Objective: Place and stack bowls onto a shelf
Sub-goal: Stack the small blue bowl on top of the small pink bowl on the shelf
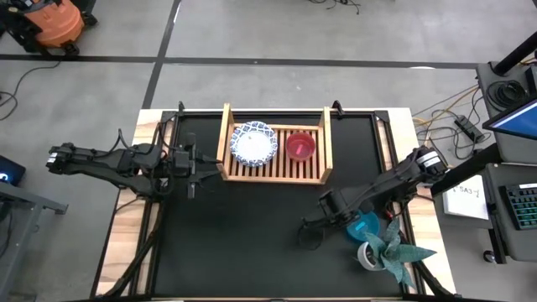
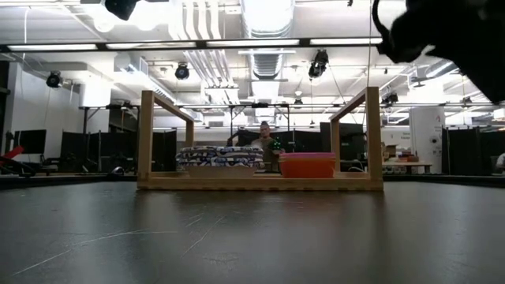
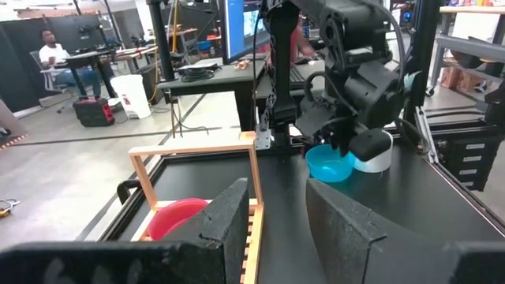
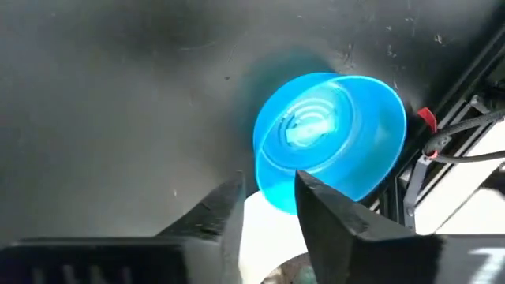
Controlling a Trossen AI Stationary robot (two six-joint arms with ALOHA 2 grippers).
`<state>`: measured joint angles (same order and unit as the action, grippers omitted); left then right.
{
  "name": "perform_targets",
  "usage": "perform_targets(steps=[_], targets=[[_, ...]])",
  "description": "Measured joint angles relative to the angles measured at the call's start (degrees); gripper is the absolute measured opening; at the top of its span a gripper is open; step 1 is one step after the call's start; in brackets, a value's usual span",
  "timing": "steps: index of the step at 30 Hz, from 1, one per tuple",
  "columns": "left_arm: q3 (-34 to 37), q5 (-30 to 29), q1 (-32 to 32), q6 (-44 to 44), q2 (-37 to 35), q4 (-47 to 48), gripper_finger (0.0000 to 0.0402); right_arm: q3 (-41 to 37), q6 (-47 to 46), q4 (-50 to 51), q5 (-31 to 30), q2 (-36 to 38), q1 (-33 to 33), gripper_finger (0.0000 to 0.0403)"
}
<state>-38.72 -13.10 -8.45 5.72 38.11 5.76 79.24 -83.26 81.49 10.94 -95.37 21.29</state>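
Observation:
The wooden shelf (image 1: pixel 277 174) (image 2: pixel 260 183) stands at the table's far middle. On its slats sit a stack of white blue-rimmed bowls (image 1: pixel 253 143) (image 2: pixel 219 158) and, to their right, a red bowl (image 1: pixel 300 146) (image 3: pixel 177 217). No pink or green bowl shows. The teal bowl (image 1: pixel 363 226) (image 4: pixel 327 134) is near the table's right edge, under my right gripper (image 4: pixel 270 193), which is open. My left gripper (image 1: pixel 200 164) (image 3: pixel 278 197) waits just left of the shelf's left rail, open and holding nothing. My right gripper holds nothing yet, the teal bowl lying beyond the two fingertips. It comes slanting down from above. The bowl stays upright with its mouth up. Its base is on the table.
A white pot with a spiky teal-green plant (image 1: pixel 386 250) (image 3: pixel 377 156) stands right beside the teal bowl, toward the near right corner. Cables and a clamp (image 4: pixel 426 120) line the table's right edge. People sit in the room behind the table.

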Motion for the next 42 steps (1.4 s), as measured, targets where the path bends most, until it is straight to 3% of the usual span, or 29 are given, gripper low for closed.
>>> perform_targets(steps=[6, 12, 18, 26, 30, 33, 38, 42], targets=[[0.0, 0.0, 0.0, -0.02, 0.0, 0.02, 0.0111, -6.01, -1.48, -7.29, 1.06, 0.0, 0.21, 0.0148], [0.0, 0.0, 0.0, -0.02, 0.0, 0.02, 0.0111, -10.32, -3.88, -9.58, 1.51, 0.0, 0.21, 0.0154], [0.0, 0.0, 0.02, -0.02, 0.0, 0.04, 0.0111, -13.92, -4.43, -13.42, 1.05, -0.02, 0.21, 0.0115], [0.0, 0.0, 0.0, -0.02, 0.02, 0.04, 0.0111, -15.62, -4.56, -17.93, 1.05, -0.04, 0.21, 0.0017], [0.0, 0.0, 0.02, -0.02, 0.02, 0.04, 0.0111, -12.64, -0.81, -18.7, 1.04, -0.04, 0.21, 0.0011], [0.0, 0.0, 0.0, -0.02, 0.02, -0.1, 0.0111, -8.93, 7.03, -26.95, 0.59, -0.04, 0.21, 0.0011], [0.0, -0.02, 0.01, 0.86, 0.07, -1.04, 0.0111, -1.91, 22.95, -42.25, -9.45, -0.04, -0.29, 0.0011], [0.0, 0.0, 0.0, 1.18, 0.07, -1.69, 0.0111, 4.35, 36.87, -44.35, -23.26, 0.02, -1.06, 0.0011]])
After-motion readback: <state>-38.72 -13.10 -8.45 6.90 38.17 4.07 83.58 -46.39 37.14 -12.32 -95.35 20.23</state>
